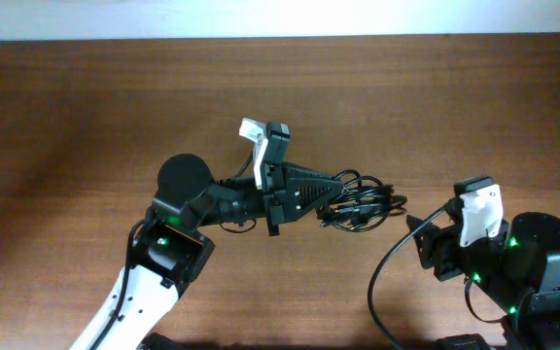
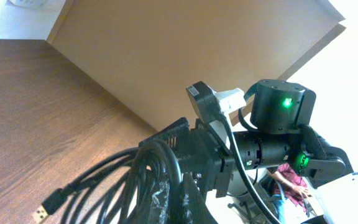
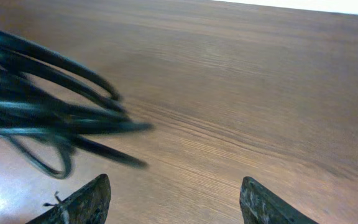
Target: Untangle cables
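The cables (image 1: pixel 363 204) are a coiled bundle of thin black cords at the table's middle. My left gripper (image 1: pixel 331 201) reaches in from the left and is shut on the bundle's left side. In the left wrist view the black loops (image 2: pixel 143 180) wrap round the shut fingers (image 2: pixel 185 208), and a gold-tipped USB plug (image 2: pixel 47 208) hangs at lower left. My right gripper (image 1: pixel 418 236) is open and empty, just right of the bundle. In the right wrist view its fingers (image 3: pixel 176 199) are spread wide, with the blurred cable loops (image 3: pixel 48 112) to the upper left.
The brown wooden table (image 1: pixel 86 107) spreads all round the bundle. A thick black cord (image 1: pixel 382 277) loops from the right arm's base near the front edge. A light wall edge runs along the table's far side.
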Motion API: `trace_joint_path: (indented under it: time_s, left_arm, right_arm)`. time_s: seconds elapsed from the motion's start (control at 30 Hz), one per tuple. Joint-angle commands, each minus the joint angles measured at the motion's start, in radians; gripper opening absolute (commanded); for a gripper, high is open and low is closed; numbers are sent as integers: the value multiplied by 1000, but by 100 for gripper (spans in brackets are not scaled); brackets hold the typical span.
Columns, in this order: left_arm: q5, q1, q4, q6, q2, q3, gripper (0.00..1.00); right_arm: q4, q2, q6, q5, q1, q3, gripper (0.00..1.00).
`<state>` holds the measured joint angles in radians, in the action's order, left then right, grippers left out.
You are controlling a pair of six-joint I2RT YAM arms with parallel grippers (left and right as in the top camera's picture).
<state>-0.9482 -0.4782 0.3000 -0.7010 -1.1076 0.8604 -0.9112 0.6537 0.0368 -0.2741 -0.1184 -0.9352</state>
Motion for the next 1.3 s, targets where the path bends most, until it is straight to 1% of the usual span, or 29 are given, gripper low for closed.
trace_joint_path:
  time_s: [0.0,0.03,0.1,0.17,0.23,0.33,0.47,0.6,0.63,0.67,0.7,0.73,0.83,0.87,0.93,0.97,1.0,1.03,1.07,1.1,1.13,1.17,1.2,1.23,1.27]
  left_arm:
    - [2,4,23,-51,14,10,0]
    - [1,3,35,-58,14,10,0]
    - [-5,3,72,-144,14,10,0]
    - [-10,3,101,-188,14,10,0]
    - [-9,3,121,-189,14,10,0]
    - [-14,3,120,-189,14,10,0]
    - [-64,3,157,-192,14,10,0]
    - [-111,2,157,-192,14,10,0]
    - [-111,-2,156,-192,14,10,0]
    - [-111,-6,156,-192,14,10,0]
    - [-111,-6,156,-192,14,10,0]
    - [-110,-5,156,-192,14,10,0]
    - [-85,5,156,-176,14,10,0]
    - [-80,19,156,-176,14,10,0]
    - [-80,41,155,-176,14,10,0]
    - [-80,55,155,-175,14,10,2]
    - [-80,74,151,-172,14,10,26]
    - [-80,95,136,-154,14,10,53]
    - [-82,114,106,-124,14,10,75]
    - [-85,147,2,-56,14,10,98]
    - [-96,169,-95,-11,14,10,99]
    - [-125,181,-131,34,14,10,99]
    - [-213,194,-149,122,14,10,100]
    - [-353,198,-137,237,14,10,100]
    - [-426,198,-137,316,14,10,99]
  right_arm:
    - [15,1,66,-139,2,-15,65]
    - [23,1,69,-159,2,-15,66]
    - [53,1,68,-164,2,-15,66]
    - [71,1,68,-166,2,-15,67]
    - [80,1,87,-201,2,-15,67]
    - [79,1,193,-281,2,-15,67]
    - [90,20,330,-402,2,-15,67]
    - [158,96,330,-550,1,-15,67]
    - [182,125,330,-585,1,-15,63]
    - [201,149,330,-619,1,-15,57]
    - [214,167,330,-657,1,-15,41]
    - [220,175,330,-683,1,-15,29]
    - [219,176,329,-711,1,-15,6]
    - [219,176,329,-725,1,-15,4]
    - [219,176,325,-748,1,-15,4]
    - [219,176,322,-751,1,-15,4]
    - [217,176,322,-751,1,-15,4]
    - [215,176,322,-751,1,-15,4]
    - [212,176,322,-751,2,-15,4]
    - [212,176,321,-751,2,-15,4]
    - [212,176,322,-750,2,-15,4]
    - [212,176,322,-750,2,-15,4]
    - [213,176,322,-747,2,-15,4]
    - [222,176,321,-747,2,-15,4]
    - [241,176,286,-747,2,-15,4]
